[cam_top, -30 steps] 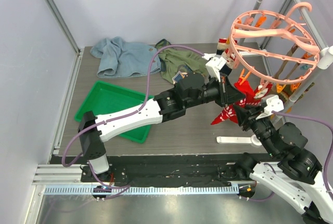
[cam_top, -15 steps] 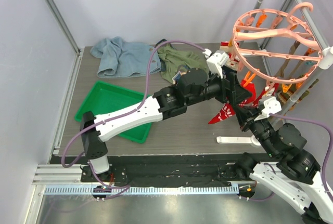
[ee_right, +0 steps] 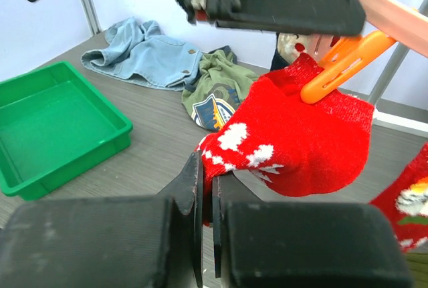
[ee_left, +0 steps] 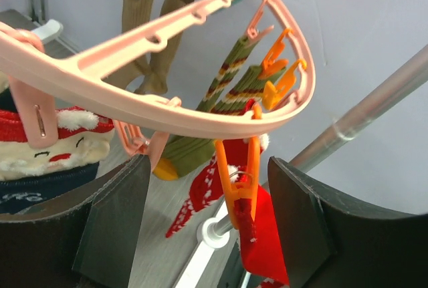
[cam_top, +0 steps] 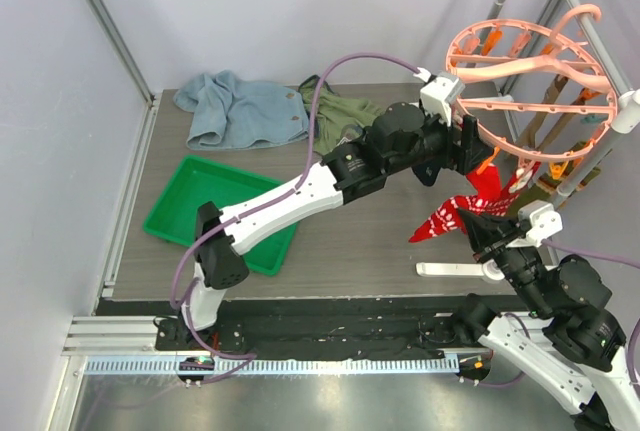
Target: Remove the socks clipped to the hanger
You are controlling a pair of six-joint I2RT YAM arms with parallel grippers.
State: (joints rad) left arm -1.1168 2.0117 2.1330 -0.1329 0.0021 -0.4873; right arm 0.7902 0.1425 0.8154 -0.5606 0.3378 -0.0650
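Observation:
The salmon-pink hanger (cam_top: 530, 61) hangs at the right from the rack, its ring (ee_left: 167, 111) crossing the left wrist view. An orange clip (ee_left: 239, 188) pinches a red sock (ee_left: 264, 241). My left gripper (cam_top: 478, 151) is open, its jaws standing on either side of that clip without touching it. My right gripper (ee_right: 207, 188) is shut on the toe end of the red white-spotted sock (ee_right: 301, 134), which the orange clip (ee_right: 341, 67) still holds. Olive striped socks (ee_left: 231, 81), brown socks (ee_left: 144, 14) and a red-and-white face sock (ee_left: 53, 144) also hang from the hanger.
A green tray (cam_top: 215, 211) lies at the left front of the table. A light-blue garment (cam_top: 240, 109) and an olive-green garment (cam_top: 345, 116) lie at the back. Grey rack poles (cam_top: 575, 1) rise at the right, with a white foot (cam_top: 455, 269) on the table.
My left gripper opened and moved toward the back to straddle the orange clip. My right gripper shut on the red sock's toe and shifted slightly right.

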